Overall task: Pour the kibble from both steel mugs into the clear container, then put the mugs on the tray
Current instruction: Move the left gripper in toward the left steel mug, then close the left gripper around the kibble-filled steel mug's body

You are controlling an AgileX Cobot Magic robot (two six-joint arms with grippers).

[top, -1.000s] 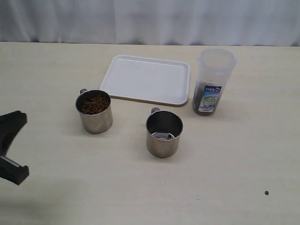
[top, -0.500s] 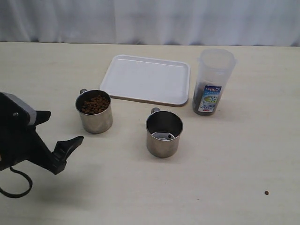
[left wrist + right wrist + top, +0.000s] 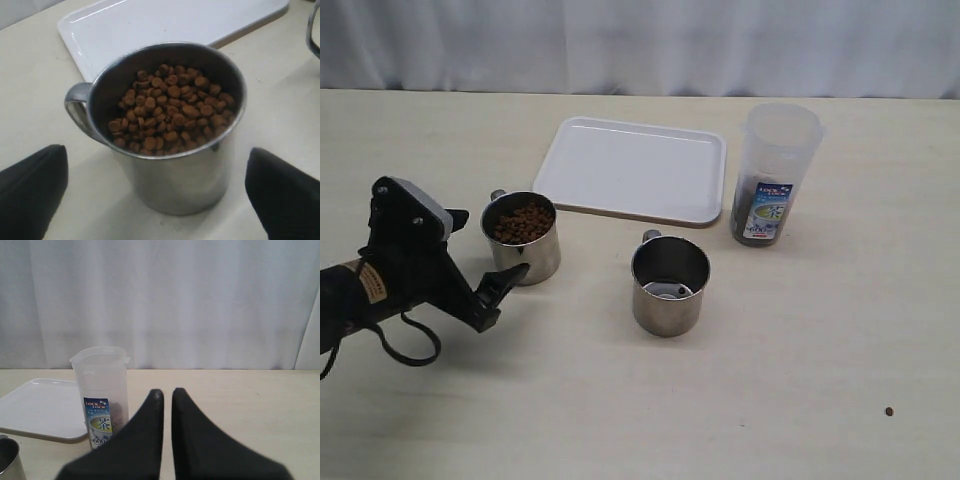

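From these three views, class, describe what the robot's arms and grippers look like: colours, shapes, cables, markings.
The left gripper is matte black, with a grey screwed plate on its housing, a small orange-and-white label on the arm, and a black cable looping beneath. Its fingers look broad and rounded. The right gripper has two black fingers tapering to narrow tips.

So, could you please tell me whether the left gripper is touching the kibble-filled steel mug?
Apart. In the left wrist view the open left gripper straddles the kibble-filled steel mug, with bare table visible between each finger and the mug's wall.
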